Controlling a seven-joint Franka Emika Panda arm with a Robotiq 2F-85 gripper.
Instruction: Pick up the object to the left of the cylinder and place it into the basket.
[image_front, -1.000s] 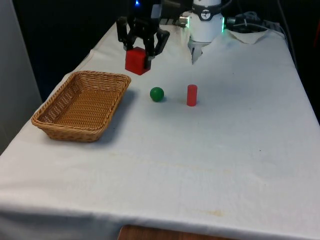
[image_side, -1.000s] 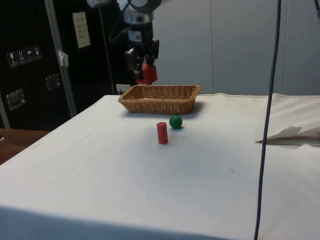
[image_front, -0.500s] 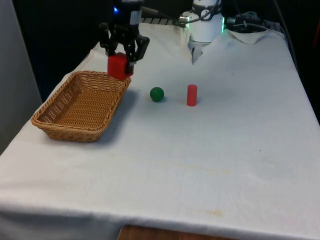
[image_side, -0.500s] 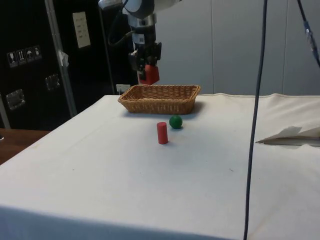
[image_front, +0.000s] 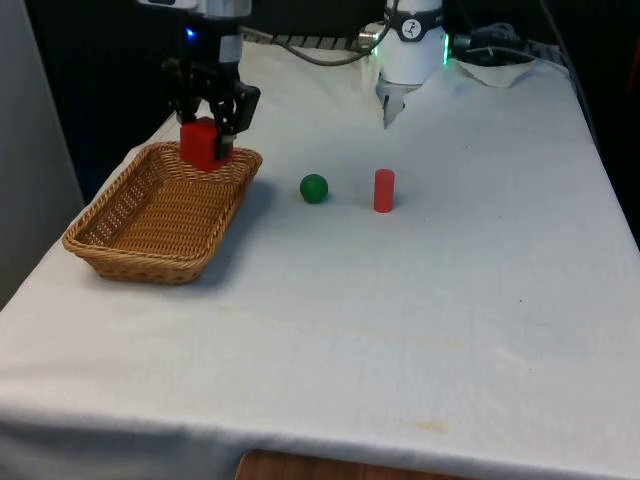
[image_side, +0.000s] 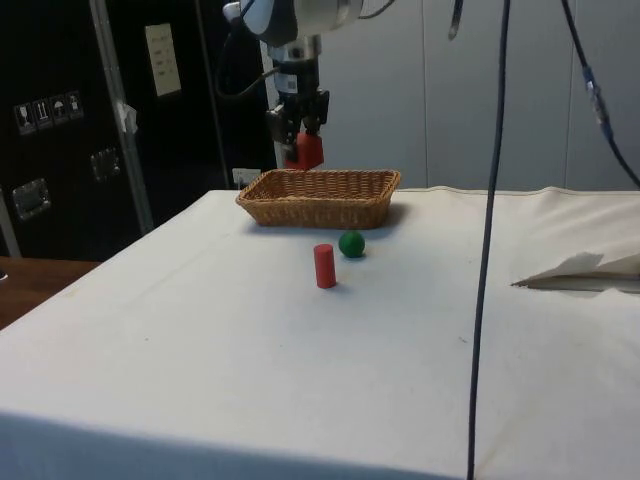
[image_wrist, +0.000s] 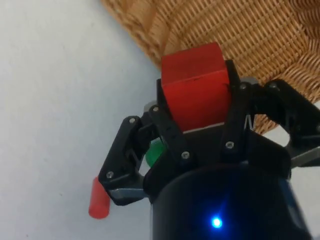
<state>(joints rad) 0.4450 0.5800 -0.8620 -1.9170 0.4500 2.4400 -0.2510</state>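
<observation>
While clamped in jaws, red block (image_front: 199, 143) hangs upright over basket (image_front: 120, 236).

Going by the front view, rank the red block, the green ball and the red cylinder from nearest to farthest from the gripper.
1. Red block: held in the gripper, above the basket's far rim.
2. Green ball: on the cloth, between the basket and the cylinder, toward the front view's right.
3. Red cylinder: upright, just beyond the ball, farther to the front view's right.
</observation>
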